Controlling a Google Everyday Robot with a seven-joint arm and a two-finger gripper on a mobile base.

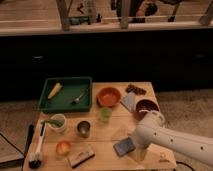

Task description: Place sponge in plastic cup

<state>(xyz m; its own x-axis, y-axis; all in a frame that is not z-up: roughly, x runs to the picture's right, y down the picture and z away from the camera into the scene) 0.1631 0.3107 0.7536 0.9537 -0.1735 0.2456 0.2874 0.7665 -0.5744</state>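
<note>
We take the green plastic cup (104,114) near the middle of the wooden table (107,135) as our mark. The blue sponge (124,146) lies on the table nearer to us than the cup and toward the picture's right, well apart from it. The gripper (139,150) hangs below the white arm (172,141), farther right of the cup than the sponge; we cannot tell whether it holds anything. Just behind the cup sits an orange bowl (108,96), and left of the cup, nearer us, a metal cup (83,128).
</note>
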